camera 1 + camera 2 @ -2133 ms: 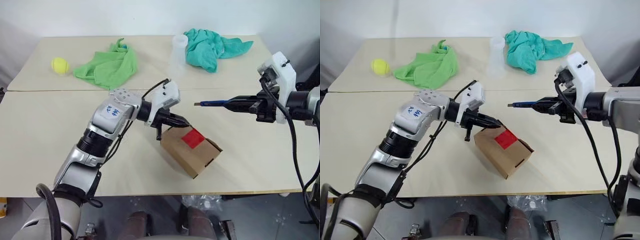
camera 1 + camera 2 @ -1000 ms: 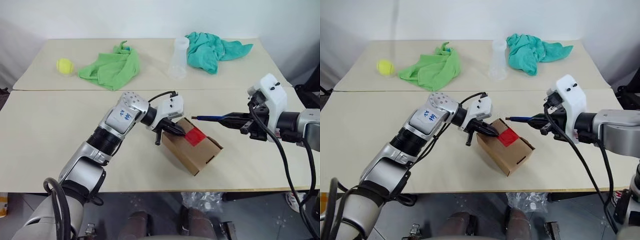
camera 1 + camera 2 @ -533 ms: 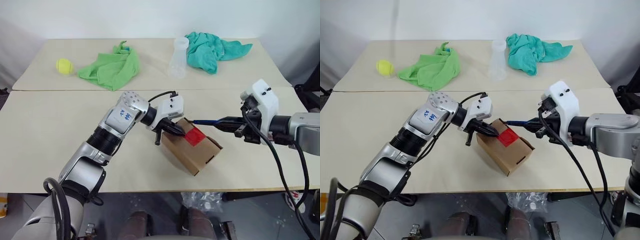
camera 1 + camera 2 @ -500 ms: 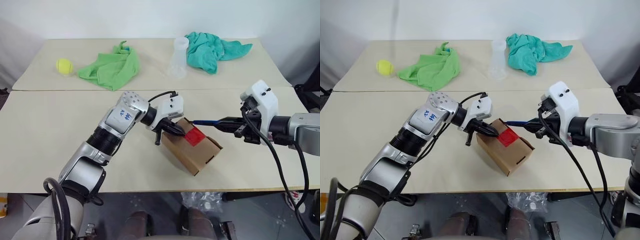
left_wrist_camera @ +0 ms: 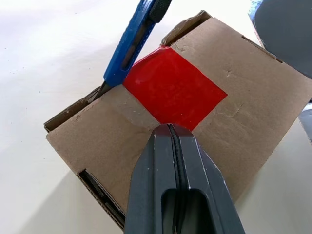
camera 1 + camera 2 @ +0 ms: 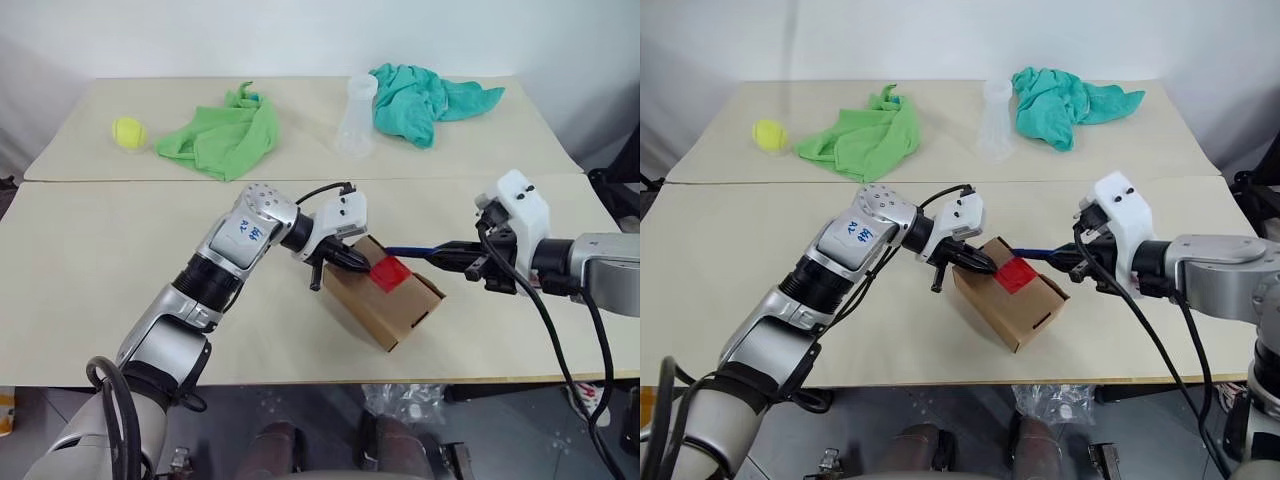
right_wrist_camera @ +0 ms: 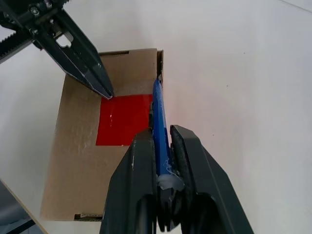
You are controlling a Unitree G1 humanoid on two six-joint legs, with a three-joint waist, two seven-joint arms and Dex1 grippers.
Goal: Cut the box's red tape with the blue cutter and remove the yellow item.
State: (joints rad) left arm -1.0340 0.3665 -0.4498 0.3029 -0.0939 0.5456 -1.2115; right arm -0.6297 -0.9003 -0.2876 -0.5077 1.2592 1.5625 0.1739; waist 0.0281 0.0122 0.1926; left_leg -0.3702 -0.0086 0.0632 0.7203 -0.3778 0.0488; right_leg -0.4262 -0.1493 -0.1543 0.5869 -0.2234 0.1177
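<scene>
Counting now: 1 box (image 6: 385, 296), 1 red tape (image 6: 389, 272), 1 blue cutter (image 6: 410, 251), 2 cloths – green cloth (image 6: 220, 137) & teal cloth (image 6: 425, 93), 1 tennis ball (image 6: 128, 131), 1 clear cup (image 6: 355, 118), 2 grippers showing.

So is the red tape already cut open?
No, in the left wrist view the red tape lies whole across the box, with the cutter tip just at its corner.

A: What do the arms look like?
B: Silver shells with black ribbed joints; the left arm (image 6: 215, 270) bears a white label with blue handwriting.
A: And the wrists?
B: White housings with small dark screws, black cables looping along them, and black two-fingered grippers, left gripper (image 6: 355, 262) and right gripper (image 6: 450, 252).
</scene>
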